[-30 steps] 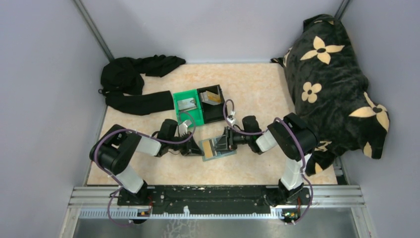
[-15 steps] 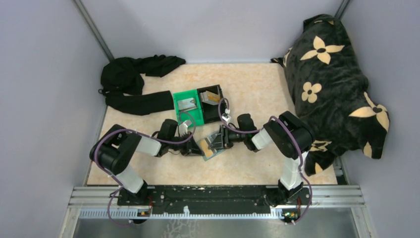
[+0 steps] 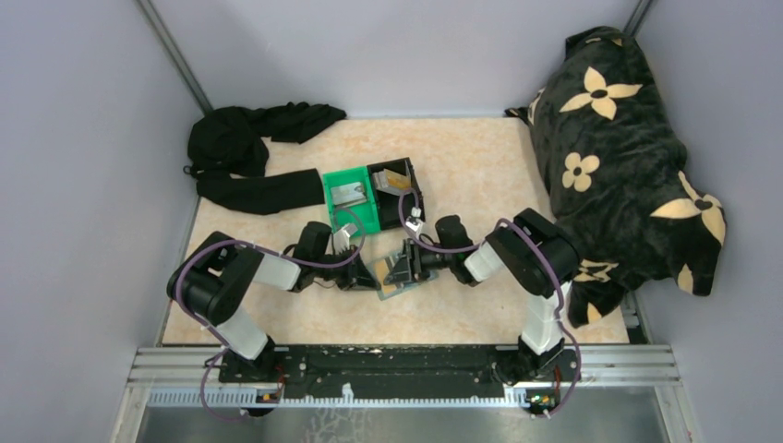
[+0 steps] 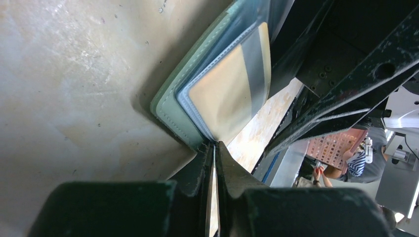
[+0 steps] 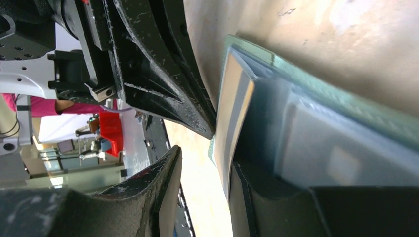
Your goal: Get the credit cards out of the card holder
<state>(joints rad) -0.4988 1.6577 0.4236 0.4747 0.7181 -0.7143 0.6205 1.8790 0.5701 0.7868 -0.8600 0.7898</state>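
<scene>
Now the wallet (image 3: pixel 391 277) lies open near the middle of the counter (image 3: pixel 480 166), between the two arms and just in front of the green bin (image 3: pixel 365 220) and the black bin (image 3: pixel 399 212). A pale card (image 3: pixel 348 192) rests in the green one and a gold card (image 3: pixel 397 180) in the black one. One striped card (image 4: pixel 228 94), tan with a grey band, is still inside the wallet behind a clear pocket, and I judge that this is the card to take out at this moment. The left pincer (image 4: pixel 213 146) is closed, with only a thin slit between its fingers, and it seems to pinch the wallet at its near corner to keep it from sliding. The right pincer (image 5: pixel 206 162) is open. The long edge of the striped card stands in the gap between its fingers, but they do not clamp it yet. The wallet looks soft and light, so I think it will bend or follow the pull if it is not held firmly. The card is thin, stiff and smooth, and it can slip out of a weak grip. Probably the best place to hold it is the free edge that shows out of the pocket, with one finger on each flat face. The pull should go straight along the pocket, because a pull at an angle may jam the card in the clear plastic or drag the whole wallet away from the left pincer.
</scene>
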